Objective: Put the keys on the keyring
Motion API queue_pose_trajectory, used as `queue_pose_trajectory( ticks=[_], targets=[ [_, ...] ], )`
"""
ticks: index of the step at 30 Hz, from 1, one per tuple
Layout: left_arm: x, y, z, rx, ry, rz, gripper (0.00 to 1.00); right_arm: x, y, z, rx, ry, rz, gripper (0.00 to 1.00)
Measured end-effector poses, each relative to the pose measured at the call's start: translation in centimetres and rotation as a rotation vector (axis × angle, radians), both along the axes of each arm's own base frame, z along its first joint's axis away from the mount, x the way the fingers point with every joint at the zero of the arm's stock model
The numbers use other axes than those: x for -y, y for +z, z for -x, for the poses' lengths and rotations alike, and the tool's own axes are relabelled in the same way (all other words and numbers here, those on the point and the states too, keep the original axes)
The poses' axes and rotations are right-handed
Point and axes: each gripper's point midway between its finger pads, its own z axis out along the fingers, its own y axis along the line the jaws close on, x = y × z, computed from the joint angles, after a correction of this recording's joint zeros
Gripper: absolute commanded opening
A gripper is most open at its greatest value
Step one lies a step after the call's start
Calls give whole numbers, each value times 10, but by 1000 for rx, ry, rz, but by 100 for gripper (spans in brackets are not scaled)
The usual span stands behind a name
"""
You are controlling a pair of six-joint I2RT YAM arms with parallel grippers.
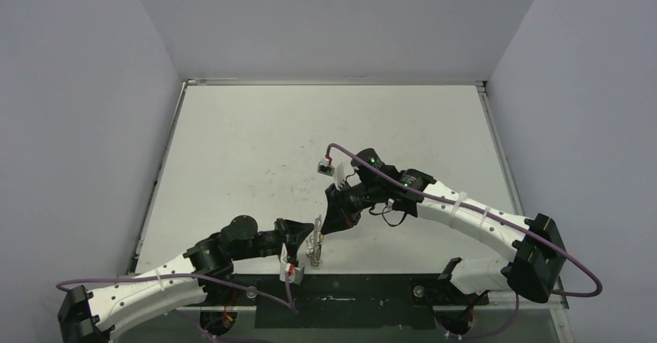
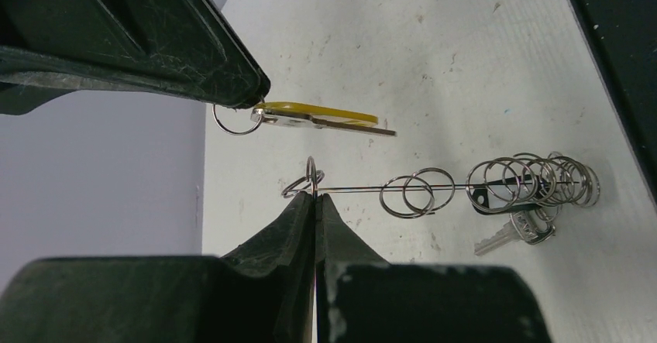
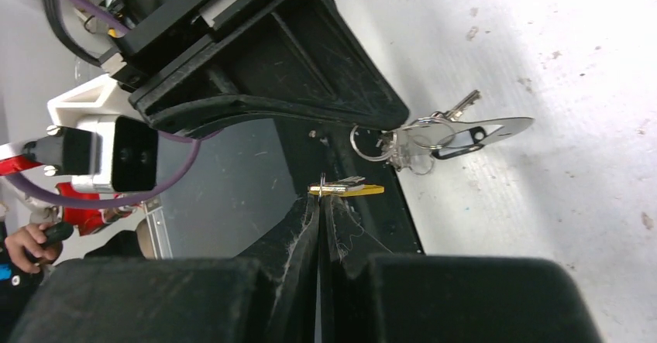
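Observation:
My left gripper (image 2: 314, 197) is shut on one end of the keyring (image 2: 364, 189), seen edge-on as a thin bar strung with small rings (image 2: 418, 192). A black-headed key (image 2: 492, 200) and a plain silver key (image 2: 511, 234) hang at its far end. My right gripper (image 3: 320, 197) is shut on the small ring of the yellow-tagged key (image 3: 352, 190). That key (image 2: 321, 116) hangs just above the keyring, apart from it. In the top view both grippers meet near the table's front edge, left gripper (image 1: 308, 241) below right gripper (image 1: 331, 221). The keyring (image 3: 503, 126) shows flat in the right wrist view.
The white table (image 1: 310, 134) stretches away behind the arms, walled by grey panels. A black strip (image 1: 349, 289) runs along the near edge right below the grippers. A purple cable plugged into the wrist camera arches over the right wrist.

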Motion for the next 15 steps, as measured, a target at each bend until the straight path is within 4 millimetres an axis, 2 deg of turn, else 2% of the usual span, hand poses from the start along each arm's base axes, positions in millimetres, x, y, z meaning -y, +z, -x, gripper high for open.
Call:
queue_pose_trajectory(
  ticks=[6, 15],
  targets=[
    [1, 1, -2, 64, -15, -15, 0, -8, 0, 8, -50, 10, -6, 0],
    [1, 2, -4, 105, -25, -28, 0, -16, -23, 6, -122, -9, 56, 0]
  ],
)
